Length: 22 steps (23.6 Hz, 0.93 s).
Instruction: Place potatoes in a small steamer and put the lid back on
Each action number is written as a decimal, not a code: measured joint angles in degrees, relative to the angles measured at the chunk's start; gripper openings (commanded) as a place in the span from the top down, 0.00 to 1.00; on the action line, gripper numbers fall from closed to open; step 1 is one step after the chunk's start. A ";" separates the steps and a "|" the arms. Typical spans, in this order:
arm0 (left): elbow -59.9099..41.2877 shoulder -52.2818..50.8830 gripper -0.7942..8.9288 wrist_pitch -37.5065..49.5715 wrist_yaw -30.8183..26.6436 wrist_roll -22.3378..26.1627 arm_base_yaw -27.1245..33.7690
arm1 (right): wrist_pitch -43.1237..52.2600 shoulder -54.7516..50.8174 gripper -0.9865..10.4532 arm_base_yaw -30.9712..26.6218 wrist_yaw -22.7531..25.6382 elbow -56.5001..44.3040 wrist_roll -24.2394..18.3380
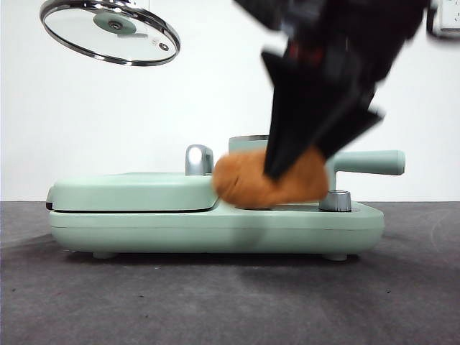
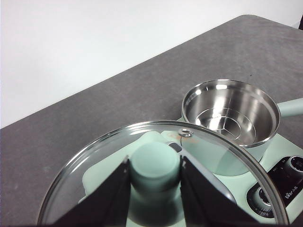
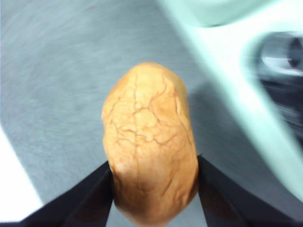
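**Potato gripped beside the pot, lid held high**

Nearest in the front view lies the dark grey table [image 1: 215,302]. On it stands a long mint-green cooking appliance [image 1: 215,226] with a flat mint-green griddle cover [image 1: 133,190] on one side and a chrome handle [image 1: 198,159] between it and the pot.

Above the appliance's near edge, the right gripper [image 1: 291,169] comes down from the top of the front view, big and dark, its two black jaws clenched on the rounded orange-brown potato with cracked, matte skin [image 1: 269,180]. The right wrist view shows the potato [image 3: 149,168] pinched between both jaws, off the table, just beside the appliance.

Behind the potato stands the small mint-green steamer pot with a shiny steel rim [image 2: 229,118]; its straight mint-green side handle [image 1: 366,162] sticks out sideways. The left wrist view shows its steel interior uncovered.

Well above the griddle side, the left gripper [image 2: 155,182] grasps the mint-green knob [image 2: 155,165] of the round clear-glass lid with a steel rim [image 1: 109,32], which hangs tilted in the air.
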 measured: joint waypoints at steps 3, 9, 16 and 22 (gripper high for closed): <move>0.00 0.00 0.91 -0.02 0.00 -0.07 0.00 | -12.66 -0.07 0.74 -2.67 2.93 10.60 3.26; 0.00 0.00 0.91 -1.25 0.00 -0.09 0.00 | -15.98 0.81 0.75 -9.40 2.93 23.45 5.14; 0.00 0.00 0.91 -1.81 0.00 -0.09 0.00 | -15.34 8.57 0.75 -15.26 2.93 30.67 3.39; 0.00 0.00 0.91 -1.79 0.00 -0.09 0.00 | -13.66 15.58 0.75 -17.88 2.86 36.96 1.20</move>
